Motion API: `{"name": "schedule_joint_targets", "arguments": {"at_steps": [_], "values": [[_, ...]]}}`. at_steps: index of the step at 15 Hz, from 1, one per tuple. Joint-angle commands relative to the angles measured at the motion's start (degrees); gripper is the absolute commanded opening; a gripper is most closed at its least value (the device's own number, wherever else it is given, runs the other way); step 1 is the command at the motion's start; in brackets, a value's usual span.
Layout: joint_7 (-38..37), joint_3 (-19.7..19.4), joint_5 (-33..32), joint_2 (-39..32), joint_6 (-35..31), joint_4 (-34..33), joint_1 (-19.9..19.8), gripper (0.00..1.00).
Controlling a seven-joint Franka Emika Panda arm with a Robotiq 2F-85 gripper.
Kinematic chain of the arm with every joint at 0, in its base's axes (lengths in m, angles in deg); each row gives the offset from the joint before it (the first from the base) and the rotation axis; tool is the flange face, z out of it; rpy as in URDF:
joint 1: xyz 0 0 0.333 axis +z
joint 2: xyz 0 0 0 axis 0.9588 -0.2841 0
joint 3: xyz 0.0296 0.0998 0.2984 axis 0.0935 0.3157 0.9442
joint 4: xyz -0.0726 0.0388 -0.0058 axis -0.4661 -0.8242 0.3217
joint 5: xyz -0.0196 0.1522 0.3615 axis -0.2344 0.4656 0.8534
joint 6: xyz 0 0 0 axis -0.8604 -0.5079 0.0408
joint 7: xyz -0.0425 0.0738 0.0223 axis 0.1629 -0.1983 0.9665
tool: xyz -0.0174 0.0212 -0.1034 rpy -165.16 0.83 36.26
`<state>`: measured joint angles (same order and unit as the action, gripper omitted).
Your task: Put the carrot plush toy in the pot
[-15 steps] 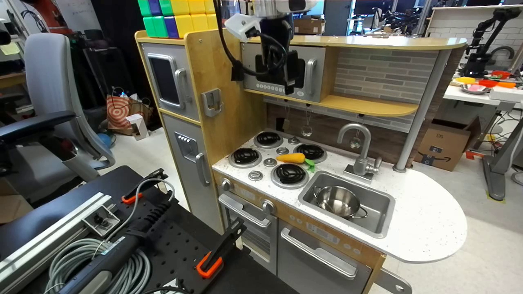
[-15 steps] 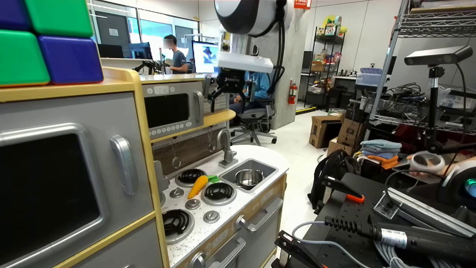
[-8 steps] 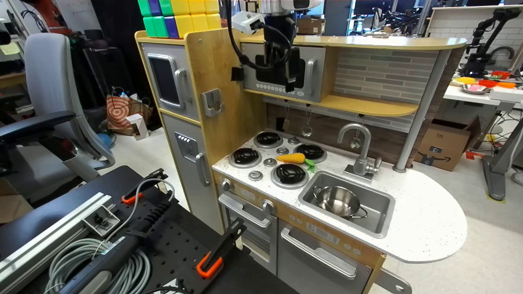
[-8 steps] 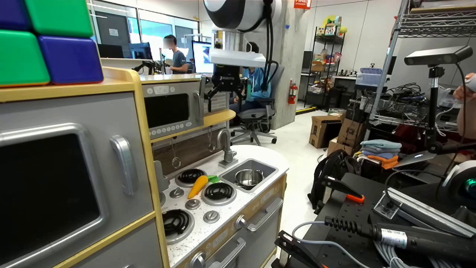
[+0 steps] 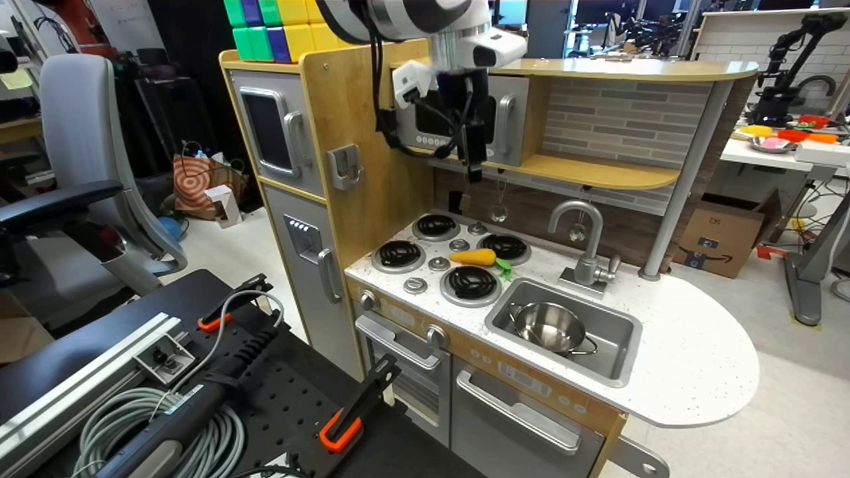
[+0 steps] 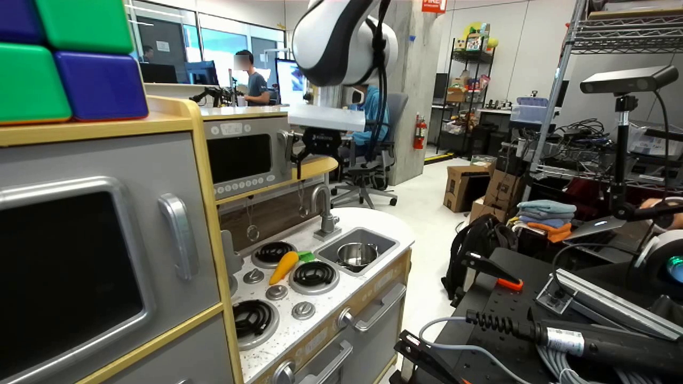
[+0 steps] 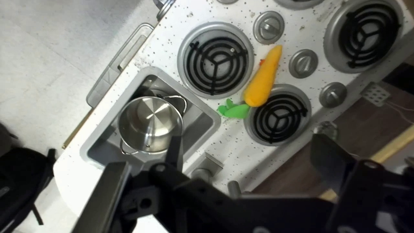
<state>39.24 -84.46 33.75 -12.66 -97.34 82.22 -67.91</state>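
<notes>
The carrot plush toy lies on the white stovetop between burners. It is orange-yellow with green leaves pointing toward the sink, also in an exterior view and the wrist view. The shiny silver pot stands in the sink, open side up and empty; it also shows in the wrist view and an exterior view. My gripper is open and empty. It hangs well above the countertop, in front of the microwave, in both exterior views. It touches neither toy nor pot.
The grey sink is sunk in the counter. A grey faucet rises behind it. A yellow wooden shelf and microwave overhang the counter's back. A tall wooden cabinet side bounds the stove. Knobs stand between the burners.
My gripper has come down, mostly in the last half second, and shifted slightly. The arm above it has lowered into view. The carrot and pot have not moved.
</notes>
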Motion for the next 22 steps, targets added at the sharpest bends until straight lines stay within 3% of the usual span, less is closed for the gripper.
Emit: {"name": "schedule_joint_targets", "arguments": {"at_steps": [1, 8, 13, 14, 22], "values": [[-10.8, -3.9, -1.6, -12.7, 1.6, -9.4, 4.2, 1.0], [-13.7, -2.6, 0.2, -32.5, 1.6, -28.3, 3.6, 1.0], [-13.2, -2.8, 0.2, -41.4, 4.1, -40.1, 3.1, 1.0], [-13.1, -2.8, 0.2, -37.1, 1.0, -32.6, 3.7, 1.0], [-14.1, -3.2, 0.0, -42.2, 2.1, -39.7, 3.7, 1.0]]}}
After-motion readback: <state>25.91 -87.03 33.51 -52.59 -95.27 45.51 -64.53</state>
